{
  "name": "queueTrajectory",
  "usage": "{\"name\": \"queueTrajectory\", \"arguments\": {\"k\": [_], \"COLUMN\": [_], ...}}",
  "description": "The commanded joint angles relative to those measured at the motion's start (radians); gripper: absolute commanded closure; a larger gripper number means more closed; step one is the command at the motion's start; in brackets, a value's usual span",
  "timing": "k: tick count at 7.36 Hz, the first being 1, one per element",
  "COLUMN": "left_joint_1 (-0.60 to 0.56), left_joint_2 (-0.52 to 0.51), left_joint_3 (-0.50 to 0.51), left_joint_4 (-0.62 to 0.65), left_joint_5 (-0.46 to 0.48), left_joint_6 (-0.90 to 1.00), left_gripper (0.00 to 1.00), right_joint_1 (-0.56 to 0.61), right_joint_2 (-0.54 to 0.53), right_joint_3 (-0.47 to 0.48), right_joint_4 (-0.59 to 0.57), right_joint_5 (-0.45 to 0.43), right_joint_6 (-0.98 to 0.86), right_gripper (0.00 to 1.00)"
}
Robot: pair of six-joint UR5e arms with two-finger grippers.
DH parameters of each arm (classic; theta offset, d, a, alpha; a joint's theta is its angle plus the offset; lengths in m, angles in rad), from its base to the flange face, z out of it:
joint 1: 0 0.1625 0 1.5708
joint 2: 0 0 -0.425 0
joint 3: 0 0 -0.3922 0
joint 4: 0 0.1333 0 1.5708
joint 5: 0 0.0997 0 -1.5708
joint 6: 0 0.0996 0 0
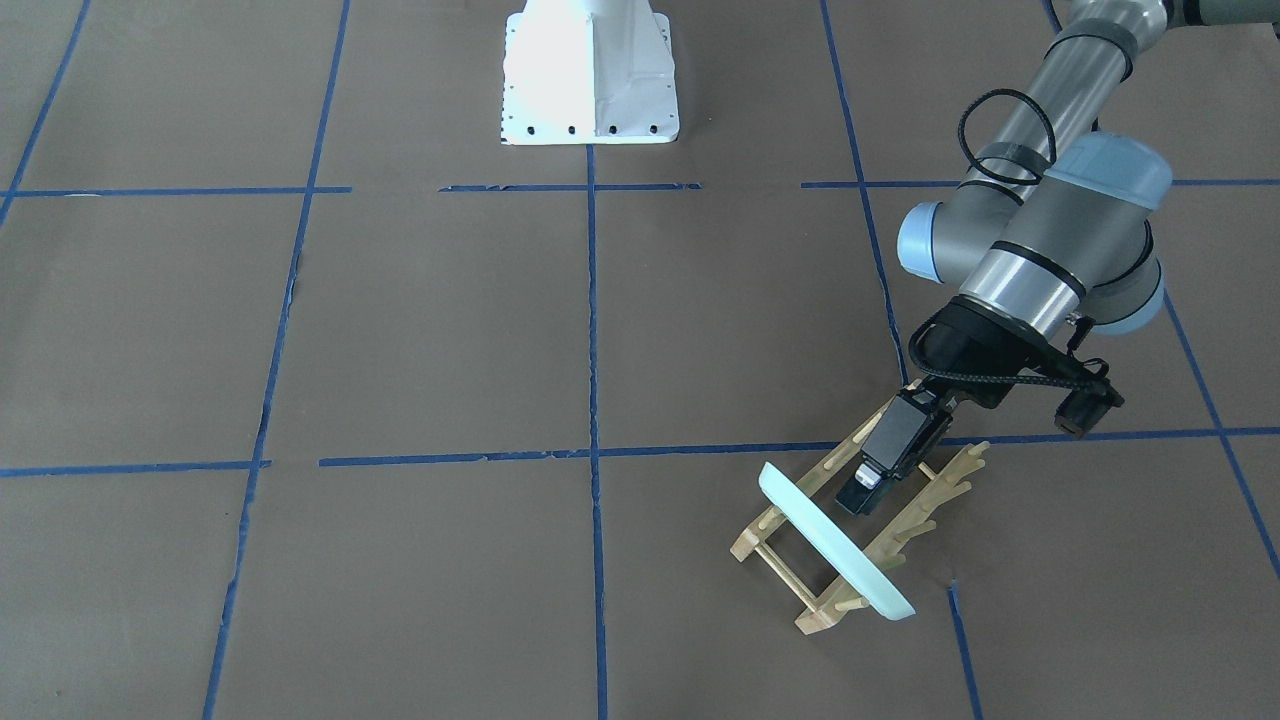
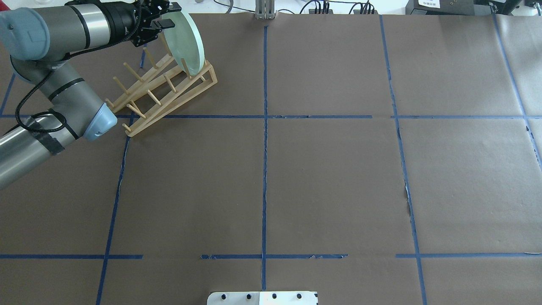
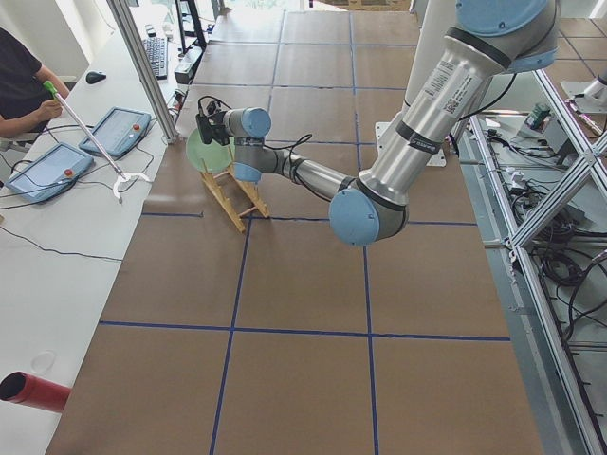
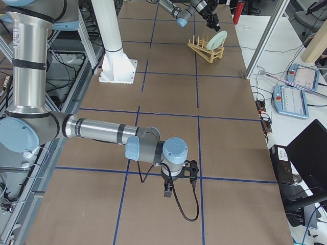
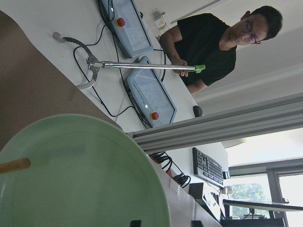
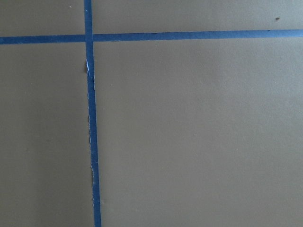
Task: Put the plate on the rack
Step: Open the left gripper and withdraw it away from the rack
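Note:
The pale mint-green plate (image 1: 835, 540) stands on edge between the pegs at one end of the light-wood rack (image 1: 920, 520). In the overhead view the plate (image 2: 184, 38) is at the far end of the rack (image 2: 169, 91). My left gripper (image 1: 862, 495) hovers over the rack just behind the plate, with its jaws apart. In the left wrist view the plate (image 5: 80, 175) fills the lower left, its rim between the two spread fingertips, and a peg (image 5: 14, 165) crosses it. My right gripper (image 4: 168, 193) shows only in the exterior right view, low over bare table. I cannot tell whether it is open or shut.
The white robot base (image 1: 590, 80) stands at the table's middle edge. Blue tape lines (image 6: 90, 142) grid the brown table. An operator (image 5: 213, 42) holding a grabber stick sits beyond the far edge by teach pendants (image 3: 114, 131). A red cylinder (image 3: 38, 391) lies off the table.

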Motion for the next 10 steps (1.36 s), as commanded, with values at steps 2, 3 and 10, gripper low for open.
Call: {"name": "queueTrajectory", "arguments": {"k": [2, 3, 10], "left_joint_1": [-0.226, -0.318, -0.652], "left_joint_2": [0.050, 0.088, 0.617], "left_joint_3": [-0.087, -0.094, -0.296], "left_joint_4": [0.350, 0.469, 1.090], "left_joint_5": [-0.416, -0.529, -0.553], "left_joint_6": [0.283, 0.523, 1.955], "left_gripper": [0.00, 0.00, 0.00], "right_joint_1": [0.000, 0.000, 0.000], "right_joint_2": [0.000, 0.000, 0.000], "right_joint_3": [0.000, 0.000, -0.001], "right_joint_4": [0.000, 0.000, 0.000], "right_joint_5": [0.000, 0.000, 0.000], "right_joint_6": [0.000, 0.000, 0.000], "right_gripper": [0.00, 0.00, 0.00]}}
